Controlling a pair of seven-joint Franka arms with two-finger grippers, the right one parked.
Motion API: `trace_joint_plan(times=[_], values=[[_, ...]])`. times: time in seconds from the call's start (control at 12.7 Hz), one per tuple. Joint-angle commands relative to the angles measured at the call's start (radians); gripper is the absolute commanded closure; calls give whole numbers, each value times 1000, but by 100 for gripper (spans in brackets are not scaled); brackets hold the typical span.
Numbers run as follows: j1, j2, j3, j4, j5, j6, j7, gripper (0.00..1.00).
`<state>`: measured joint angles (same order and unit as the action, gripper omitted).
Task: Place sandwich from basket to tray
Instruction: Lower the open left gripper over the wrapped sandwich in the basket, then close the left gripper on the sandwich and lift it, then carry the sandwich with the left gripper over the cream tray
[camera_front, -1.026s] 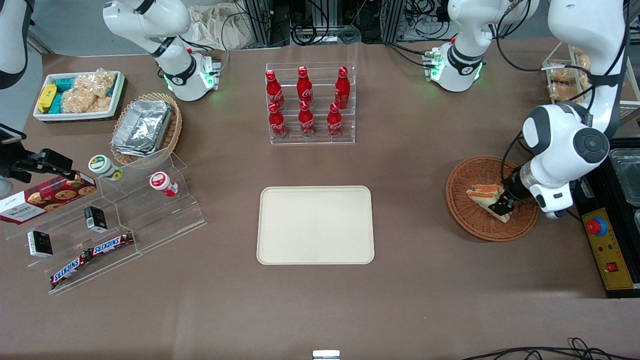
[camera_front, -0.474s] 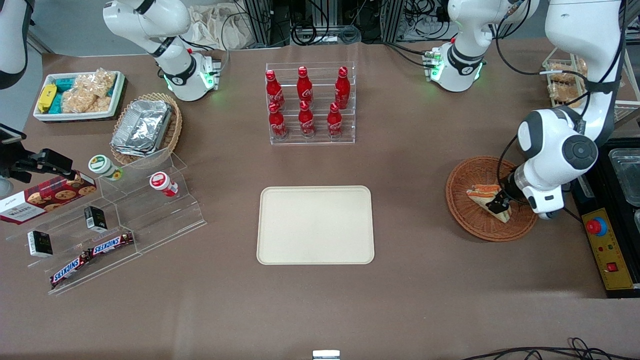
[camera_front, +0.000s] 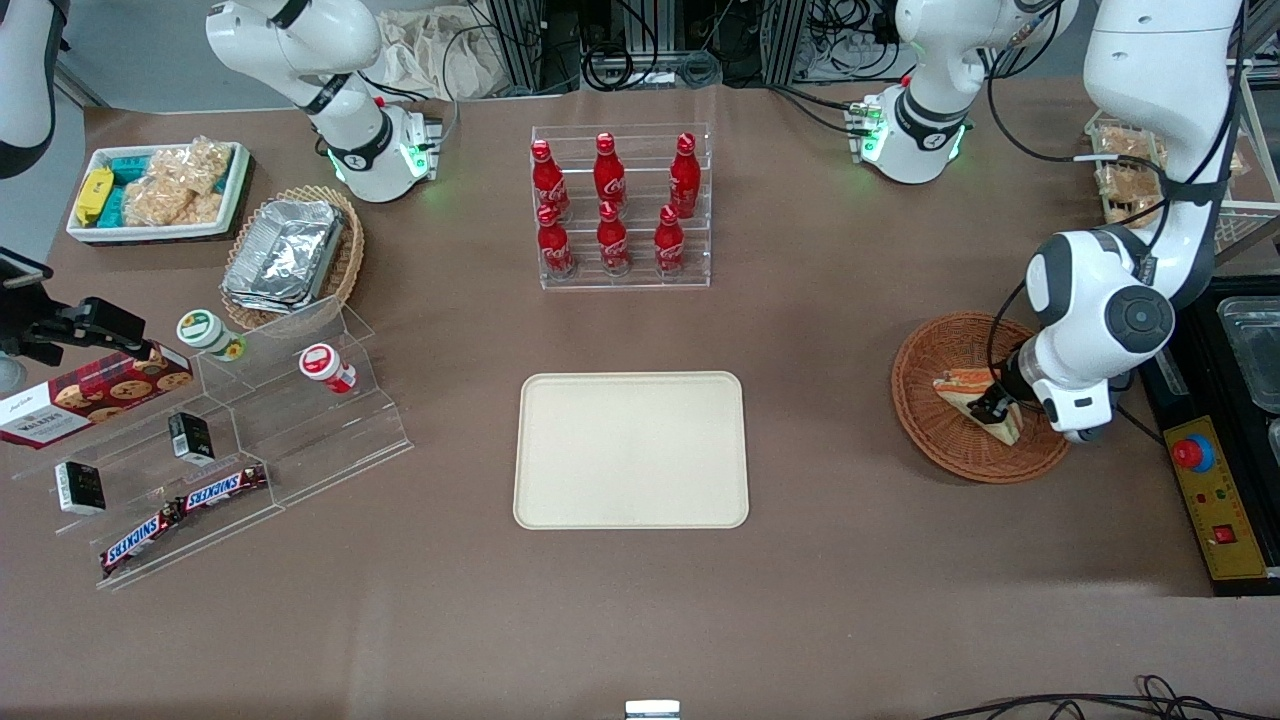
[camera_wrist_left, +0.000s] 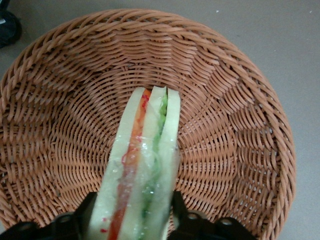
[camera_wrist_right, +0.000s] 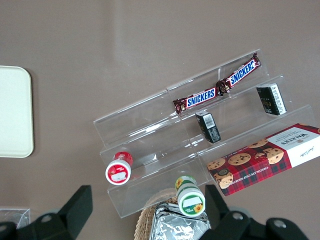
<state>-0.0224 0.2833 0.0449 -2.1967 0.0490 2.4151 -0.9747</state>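
A: What is changing?
B: The end effector (camera_front: 993, 407) has the sandwich (camera_front: 975, 393) between its fingers, sitting lower over the basket (camera_front: 925, 400), tray (camera_front: 630, 450) well apart.

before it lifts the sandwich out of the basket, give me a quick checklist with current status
1. gripper at the sandwich, a finger on each side of its wide end: ok
2. fingers closed firmly on the sandwich: cannot tell
3. sandwich clear of the basket rim, lying in the bowl: ok
4. tray bare, ready to receive: ok
5. table between basket and tray holds nothing in the way: ok
6. wrap intact around the filling: cannot tell
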Motion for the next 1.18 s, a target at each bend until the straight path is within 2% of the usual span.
trace_joint_plan(times=[0.0,0.24,0.39,0.55,0.87,1.11], values=[[-7,-12,6,2,28,9,-97,100],[-8,-32,3,40,57,-17,-108,100],[-10,-47,0,118,58,-126,-94,100],[-23,-32,-5,252,90,-277,-87,100],[-24,-30,-10,571,60,-563,109,100],[-25,-19,-75,759,31,-772,317,100]])
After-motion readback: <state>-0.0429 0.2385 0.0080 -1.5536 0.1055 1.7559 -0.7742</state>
